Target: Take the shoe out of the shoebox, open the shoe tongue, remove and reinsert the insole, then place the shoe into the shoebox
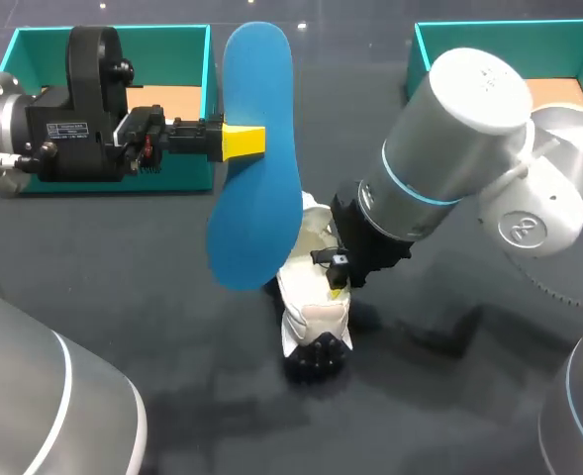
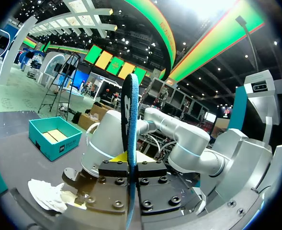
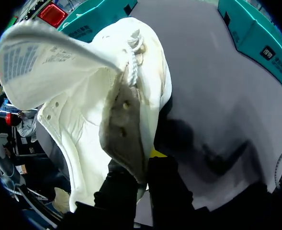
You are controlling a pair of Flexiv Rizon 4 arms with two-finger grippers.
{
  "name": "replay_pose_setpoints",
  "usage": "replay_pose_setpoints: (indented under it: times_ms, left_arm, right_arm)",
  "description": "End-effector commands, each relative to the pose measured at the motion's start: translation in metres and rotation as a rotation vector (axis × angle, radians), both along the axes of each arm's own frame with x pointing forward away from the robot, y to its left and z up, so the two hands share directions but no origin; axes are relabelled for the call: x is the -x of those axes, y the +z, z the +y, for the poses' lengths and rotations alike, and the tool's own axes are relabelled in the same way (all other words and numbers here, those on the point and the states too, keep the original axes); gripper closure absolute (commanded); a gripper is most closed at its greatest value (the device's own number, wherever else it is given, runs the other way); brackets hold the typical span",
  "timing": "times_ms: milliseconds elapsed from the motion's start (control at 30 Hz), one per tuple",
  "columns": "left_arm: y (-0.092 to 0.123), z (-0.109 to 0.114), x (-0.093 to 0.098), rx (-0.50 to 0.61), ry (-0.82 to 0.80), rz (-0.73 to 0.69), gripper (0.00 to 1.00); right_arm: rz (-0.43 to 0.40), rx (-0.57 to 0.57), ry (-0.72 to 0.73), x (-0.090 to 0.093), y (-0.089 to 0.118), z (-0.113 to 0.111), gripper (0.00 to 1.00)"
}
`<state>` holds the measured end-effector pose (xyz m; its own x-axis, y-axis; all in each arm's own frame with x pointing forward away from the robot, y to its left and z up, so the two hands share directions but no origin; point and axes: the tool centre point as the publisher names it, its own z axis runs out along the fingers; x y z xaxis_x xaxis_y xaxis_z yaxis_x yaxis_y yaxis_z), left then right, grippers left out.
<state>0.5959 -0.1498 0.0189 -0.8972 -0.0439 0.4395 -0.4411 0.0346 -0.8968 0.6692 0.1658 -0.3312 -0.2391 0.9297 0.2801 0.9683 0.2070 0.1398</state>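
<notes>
A blue insole [image 1: 256,158] hangs in the air above the table, gripped at its edge by my left gripper [image 1: 243,141], which is shut on it. In the left wrist view the insole [image 2: 129,110] stands edge-on between the yellow tips of the left gripper [image 2: 129,158]. Below it, the white shoe [image 1: 311,297] lies on the dark table, black sole end toward the front. My right gripper [image 1: 338,277] is shut on the shoe's side wall. In the right wrist view the shoe [image 3: 97,110] has its tongue [image 3: 45,52] folded outward, and the right gripper [image 3: 143,172] pinches the upper's edge.
Two teal shoeboxes stand open at the back of the table, one at the left [image 1: 187,168] behind my left gripper and one at the right [image 1: 439,45] behind my right arm. The right arm's thick forearm [image 1: 449,148] leans over the middle of the table.
</notes>
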Motion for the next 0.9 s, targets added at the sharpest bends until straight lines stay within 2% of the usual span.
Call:
replay_pose_setpoints:
  times_ms: [33,100,300,900]
  left_arm:
    - [-0.001,-0.002,0.0,0.001,0.0,0.0,1.0]
    - [-0.001,-0.002,0.0,0.001,0.0,0.0,1.0]
    - [-0.001,-0.002,0.0,0.001,0.0,0.0,1.0]
    - [-0.001,-0.002,0.0,0.001,0.0,0.0,1.0]
  right_arm:
    - [-0.018,-0.002,-0.051,0.002,-0.003,-0.001,1.0]
    - [-0.025,0.019,-0.11,0.001,-0.007,0.003,1.0]
    - [-0.019,0.031,-0.117,0.004,-0.014,0.013,1.0]
    - [-0.011,-0.008,-0.138,0.002,-0.037,0.015,1.0]
